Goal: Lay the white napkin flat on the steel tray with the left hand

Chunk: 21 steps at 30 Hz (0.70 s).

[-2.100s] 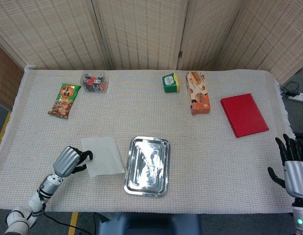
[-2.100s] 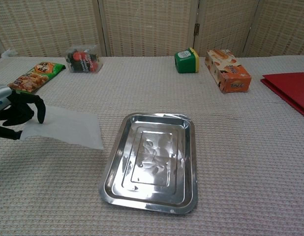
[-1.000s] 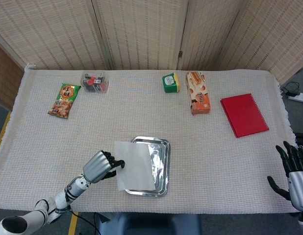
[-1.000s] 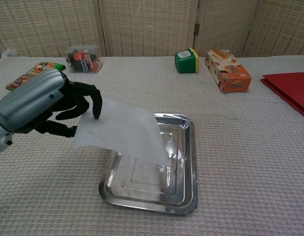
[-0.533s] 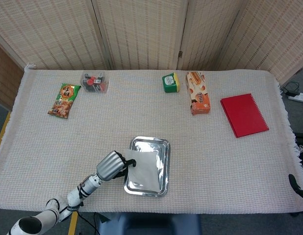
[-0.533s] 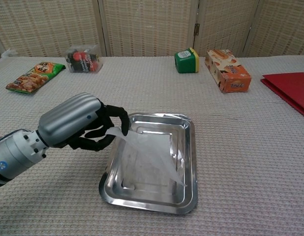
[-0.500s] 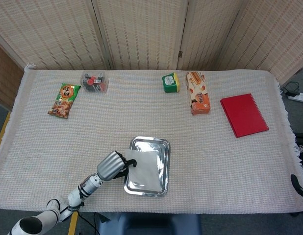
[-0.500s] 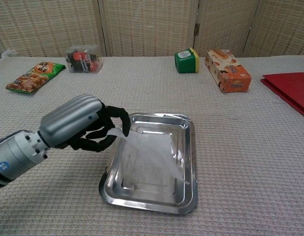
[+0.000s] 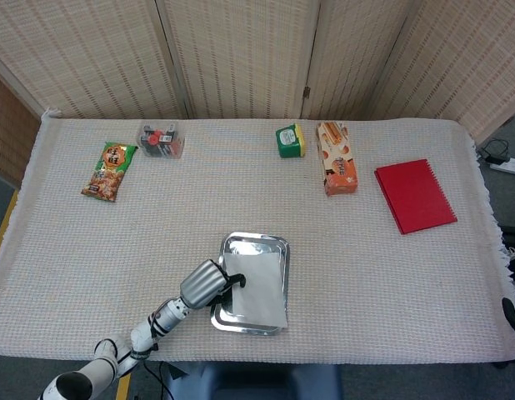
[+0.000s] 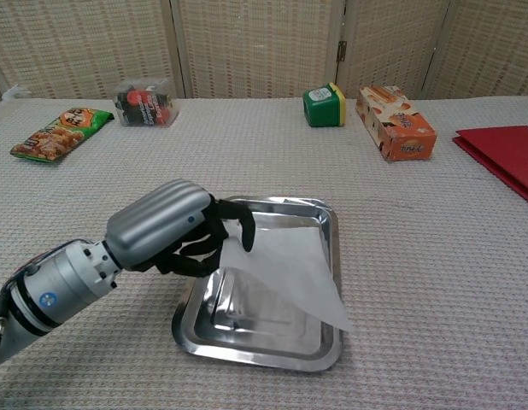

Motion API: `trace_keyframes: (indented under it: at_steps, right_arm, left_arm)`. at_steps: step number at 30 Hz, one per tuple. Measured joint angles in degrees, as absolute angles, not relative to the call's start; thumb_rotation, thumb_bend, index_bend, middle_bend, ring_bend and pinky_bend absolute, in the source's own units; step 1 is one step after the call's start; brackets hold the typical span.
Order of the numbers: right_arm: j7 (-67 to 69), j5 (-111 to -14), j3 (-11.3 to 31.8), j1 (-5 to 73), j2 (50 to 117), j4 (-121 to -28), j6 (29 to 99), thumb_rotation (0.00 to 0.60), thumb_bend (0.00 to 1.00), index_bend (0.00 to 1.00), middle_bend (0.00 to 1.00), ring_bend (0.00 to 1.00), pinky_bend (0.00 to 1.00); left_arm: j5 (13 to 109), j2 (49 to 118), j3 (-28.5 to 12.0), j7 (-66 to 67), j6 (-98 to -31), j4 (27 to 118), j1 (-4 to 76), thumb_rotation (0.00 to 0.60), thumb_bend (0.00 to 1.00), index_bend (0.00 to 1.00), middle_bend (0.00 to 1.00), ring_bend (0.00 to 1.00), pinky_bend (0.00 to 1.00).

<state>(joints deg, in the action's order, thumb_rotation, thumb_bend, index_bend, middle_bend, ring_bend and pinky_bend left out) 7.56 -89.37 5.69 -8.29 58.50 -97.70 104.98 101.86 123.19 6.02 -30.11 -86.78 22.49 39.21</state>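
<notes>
The left hand [image 10: 174, 226], silver-backed with black fingers, sits at the left rim of the rectangular steel tray [image 10: 311, 207] and pinches the left edge of the thin white napkin [image 10: 294, 265]. From that grip the napkin spreads to the right over the tray, lifted rather than flat, its near right corner hanging just past the tray's right rim. In the head view the napkin [image 9: 257, 288] covers most of the tray [image 9: 257, 242]. At the frame's right edge only a dark sliver shows; I cannot tell whether it is the right hand.
</notes>
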Motion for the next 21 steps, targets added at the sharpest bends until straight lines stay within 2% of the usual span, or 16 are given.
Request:
trace_keyframes:
  at_steps: [1,3,5,8,13,21]
  right_arm:
    - [7.63,-89.39,5.72,-8.35,58.45,-97.74,105.03,0.6,0.34,0.0,0.0,0.0,0.0]
    - [7.83,-89.27,5.86,-8.44,58.36,-97.73,105.12,0.6,0.34,0.0,0.0,0.0,0.0]
    - [8.07,-89.03,6.01,-8.5,58.28,-97.67,105.06,0.6,0.34,0.0,0.0,0.0,0.0]
    - [8.24,-88.79,6.14,-8.44,58.23,-97.61,104.72,0.6,0.34,0.0,0.0,0.0,0.0]
    - [8.2,-88.66,6.27,-8.28,58.23,-97.59,104.17,0.6,0.34,0.0,0.0,0.0,0.0]
    - [7.76,-89.07,6.25,-8.3,58.36,-97.61,104.0,0.6,0.34,0.0,0.0,0.0,0.0]
  left_arm:
    - [101.73,123.38,5.96,-30.18,-86.28,22.3,39.35,0.6,0.6,0.51,1.0,1.0,1.0]
    - [101.35,123.78,5.8,-30.28,-85.01,21.72,39.69,0.6,0.45,0.44,1.0,1.0,1.0]
    - [100.92,124.13,5.6,-30.21,-84.09,21.12,39.93,0.6,0.36,0.38,1.0,1.0,1.0]
    - [100.18,124.62,5.15,-29.8,-83.4,20.27,40.16,0.6,0.26,0.3,1.0,1.0,1.0]
    - [99.16,124.83,4.25,-29.6,-83.4,20.0,40.46,0.6,0.23,0.25,1.0,1.0,1.0]
    - [98.78,122.5,3.93,-26.94,-84.88,21.19,40.43,0.6,0.23,0.24,1.0,1.0,1.0]
